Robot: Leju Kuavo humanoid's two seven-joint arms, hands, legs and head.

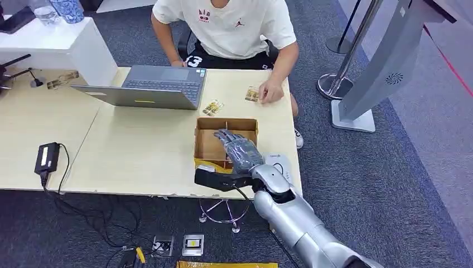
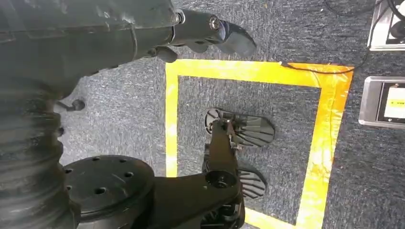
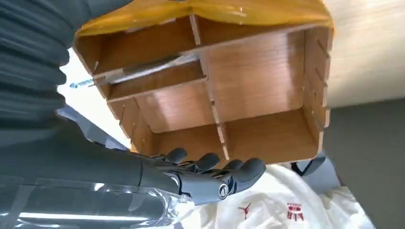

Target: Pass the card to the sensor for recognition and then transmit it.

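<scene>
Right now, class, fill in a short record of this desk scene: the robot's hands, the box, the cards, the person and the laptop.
right hand: over the wooden box, fingers stretched out, holding nothing
left hand: hanging above the carpet, grip unclear
wooden box: on the table, open-topped, split by dividers
cards: lying on the table beyond the box
person's hand: resting by another card
laptop: open, facing the person

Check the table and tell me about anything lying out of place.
Two cards lie loose on the table outside the wooden box: one card askew beside the laptop, another card under the person's hand.
</scene>
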